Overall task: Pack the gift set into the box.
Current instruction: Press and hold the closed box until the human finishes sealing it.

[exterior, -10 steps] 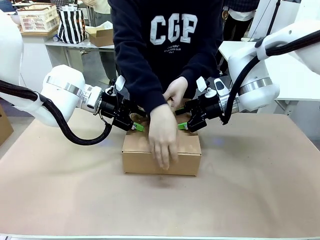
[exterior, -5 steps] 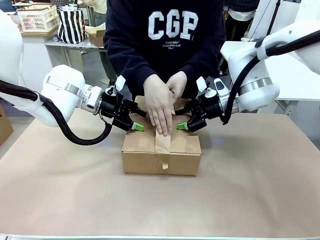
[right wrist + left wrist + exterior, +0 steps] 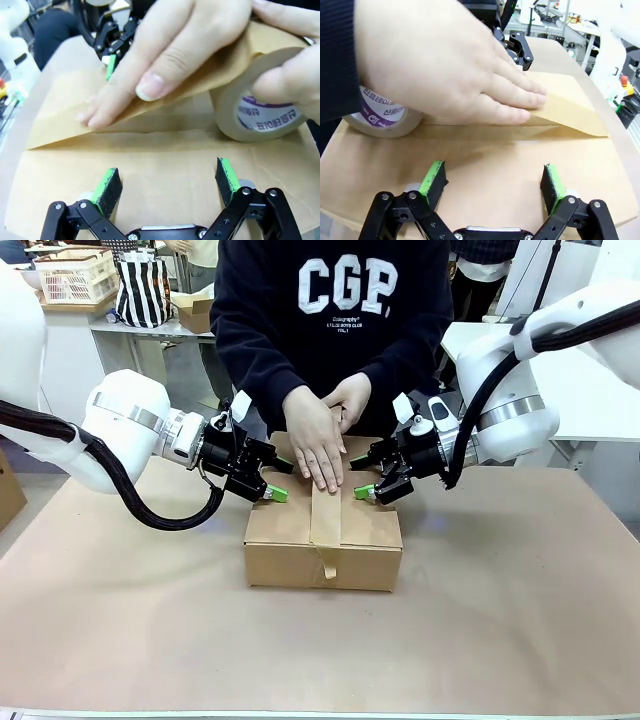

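Note:
The box (image 3: 280, 528) lies shut at the table's middle, with a strip of brown tape (image 3: 325, 525) along its seam and over the front wall. The person's hands (image 3: 318, 452) press the tape at the far end, one holding a tape roll (image 3: 260, 115), also seen in the left wrist view as the tape roll (image 3: 382, 117). My left gripper (image 3: 274, 491) stands open over the box's left flap (image 3: 485, 150), and my right gripper (image 3: 364, 491) stands open over the right flap (image 3: 160, 150). Neither holds anything. The gift set is hidden.
Brown paper covers the table (image 3: 120, 620). Behind the person, at the back left, stand a basket (image 3: 72, 275), a striped bag (image 3: 142, 290) and a small cardboard box (image 3: 200, 310). A white table (image 3: 590, 390) is at the right.
The person's hand slid from the box's near edge back along the seam to the far side, uncovering the tape strip. Both grippers stayed where they were.

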You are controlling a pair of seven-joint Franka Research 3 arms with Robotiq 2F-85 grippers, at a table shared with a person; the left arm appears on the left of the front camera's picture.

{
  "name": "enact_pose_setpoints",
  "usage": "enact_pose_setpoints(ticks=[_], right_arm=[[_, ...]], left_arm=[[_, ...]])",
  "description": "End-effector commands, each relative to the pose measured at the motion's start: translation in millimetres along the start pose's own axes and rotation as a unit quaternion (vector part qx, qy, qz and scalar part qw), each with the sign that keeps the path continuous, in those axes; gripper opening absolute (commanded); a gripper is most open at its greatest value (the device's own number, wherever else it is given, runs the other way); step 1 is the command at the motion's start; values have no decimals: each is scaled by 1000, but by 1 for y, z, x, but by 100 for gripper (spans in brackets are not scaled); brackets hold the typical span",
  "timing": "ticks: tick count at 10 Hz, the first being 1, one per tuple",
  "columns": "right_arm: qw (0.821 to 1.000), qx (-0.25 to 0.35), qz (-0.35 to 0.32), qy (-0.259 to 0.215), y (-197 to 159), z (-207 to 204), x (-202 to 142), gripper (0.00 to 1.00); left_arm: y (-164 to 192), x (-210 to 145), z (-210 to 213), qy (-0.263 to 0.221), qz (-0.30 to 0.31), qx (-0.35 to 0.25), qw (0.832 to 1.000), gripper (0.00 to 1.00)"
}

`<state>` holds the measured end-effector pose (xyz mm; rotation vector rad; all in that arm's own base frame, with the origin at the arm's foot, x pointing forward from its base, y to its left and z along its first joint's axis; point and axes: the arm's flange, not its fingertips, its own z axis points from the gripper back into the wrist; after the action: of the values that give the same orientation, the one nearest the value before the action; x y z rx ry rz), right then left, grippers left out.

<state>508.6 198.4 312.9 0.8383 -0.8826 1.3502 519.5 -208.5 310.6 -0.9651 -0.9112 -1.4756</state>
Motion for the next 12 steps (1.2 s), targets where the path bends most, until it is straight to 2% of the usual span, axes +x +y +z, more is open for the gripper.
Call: enact_pose_setpoints(ticks=[1, 12], right_arm=[[1000, -2, 0, 6, 1, -1, -3, 100], [1000, -2, 0, 6, 1, -1, -3, 100]], left_arm=[[-1, -3, -1, 3, 2, 1, 1000, 100], [-1, -3, -1, 3, 2, 1, 1000, 100]])
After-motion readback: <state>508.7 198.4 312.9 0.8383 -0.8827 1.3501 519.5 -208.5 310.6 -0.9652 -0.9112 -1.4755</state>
